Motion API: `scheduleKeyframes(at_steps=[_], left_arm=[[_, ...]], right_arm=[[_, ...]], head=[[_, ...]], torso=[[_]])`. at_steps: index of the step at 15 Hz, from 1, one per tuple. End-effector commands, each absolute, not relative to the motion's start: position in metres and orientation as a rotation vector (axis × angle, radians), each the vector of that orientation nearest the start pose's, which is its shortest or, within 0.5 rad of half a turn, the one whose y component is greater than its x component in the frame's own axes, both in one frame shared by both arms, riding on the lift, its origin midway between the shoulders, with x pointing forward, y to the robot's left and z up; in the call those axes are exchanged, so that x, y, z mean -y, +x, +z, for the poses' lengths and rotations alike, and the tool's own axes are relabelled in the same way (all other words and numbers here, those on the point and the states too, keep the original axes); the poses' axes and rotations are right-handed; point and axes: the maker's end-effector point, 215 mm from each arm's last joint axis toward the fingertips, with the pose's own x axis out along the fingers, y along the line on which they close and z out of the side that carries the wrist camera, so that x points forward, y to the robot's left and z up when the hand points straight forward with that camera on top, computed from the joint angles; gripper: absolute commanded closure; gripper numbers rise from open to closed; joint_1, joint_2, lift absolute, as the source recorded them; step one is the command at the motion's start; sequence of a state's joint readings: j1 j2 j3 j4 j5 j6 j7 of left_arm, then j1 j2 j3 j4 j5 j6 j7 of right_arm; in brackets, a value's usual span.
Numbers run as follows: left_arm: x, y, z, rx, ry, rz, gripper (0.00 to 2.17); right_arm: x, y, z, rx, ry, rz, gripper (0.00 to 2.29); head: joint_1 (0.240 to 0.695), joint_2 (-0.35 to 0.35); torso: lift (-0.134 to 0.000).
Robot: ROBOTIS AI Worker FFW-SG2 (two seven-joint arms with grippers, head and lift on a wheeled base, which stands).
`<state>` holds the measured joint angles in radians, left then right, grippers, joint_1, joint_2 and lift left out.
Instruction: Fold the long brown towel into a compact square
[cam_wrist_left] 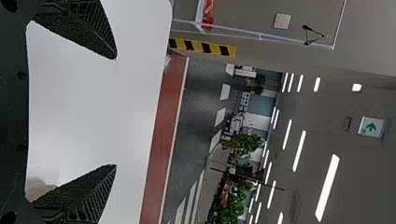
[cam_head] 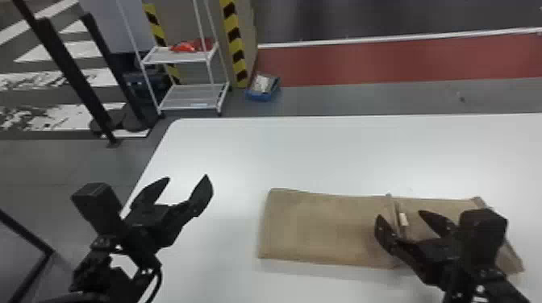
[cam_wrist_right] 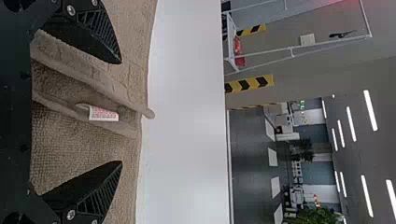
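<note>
Clearly closest with right hand (cam_head: 401,215), wide above the towel (cam_head: 322,227) — laid lengthwise towards left hand (cam_head: 187,178), also wide.

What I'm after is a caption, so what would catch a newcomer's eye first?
Likely the brown towel, lying lengthwise on the white table, a small white label standing out where two of its edges meet. Then the open black jaws: the right gripper is over the towel, the left gripper over the table, left of the towel.

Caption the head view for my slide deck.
Brown towel, partly folded, on a white table, open right gripper above it, open left gripper to its left.
</note>
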<state>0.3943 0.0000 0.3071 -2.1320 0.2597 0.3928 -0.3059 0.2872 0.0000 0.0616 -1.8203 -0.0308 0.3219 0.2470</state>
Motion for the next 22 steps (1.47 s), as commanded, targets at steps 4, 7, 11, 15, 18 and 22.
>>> scheduleKeyframes(at_steps=[4,7,11,15,18,22], left_arm=[[-0.311,0.458,-0.344,-0.176,-0.197,-0.078,0.04],[-0.31,0.457,-0.346,-0.181,-0.199,-0.079,0.04],[-0.31,0.455,-0.349,-0.187,-0.199,-0.08,0.06],[-0.307,0.455,-0.35,-0.188,-0.2,-0.084,0.06],[-0.308,0.455,-0.35,-0.187,-0.199,-0.082,0.07],[-0.311,0.452,-0.351,-0.19,-0.199,-0.08,0.07]], right_arm=[[0.112,0.481,-0.461,-0.386,0.048,0.356,0.21],[0.111,0.479,-0.462,-0.39,0.049,0.358,0.21],[0.114,0.468,-0.443,-0.358,0.063,0.352,0.21],[0.123,0.463,-0.454,-0.411,0.057,0.336,0.21],[0.123,0.47,-0.464,-0.426,0.045,0.335,0.21],[0.114,0.47,-0.468,-0.432,0.04,0.352,0.35]], head=[[0.695,0.221],[0.695,0.231],[0.695,0.235],[0.695,0.229],[0.695,0.221],[0.695,0.223]], torso=[[-0.123],[-0.123],[-0.123],[-0.123],[-0.123],[-0.123]])
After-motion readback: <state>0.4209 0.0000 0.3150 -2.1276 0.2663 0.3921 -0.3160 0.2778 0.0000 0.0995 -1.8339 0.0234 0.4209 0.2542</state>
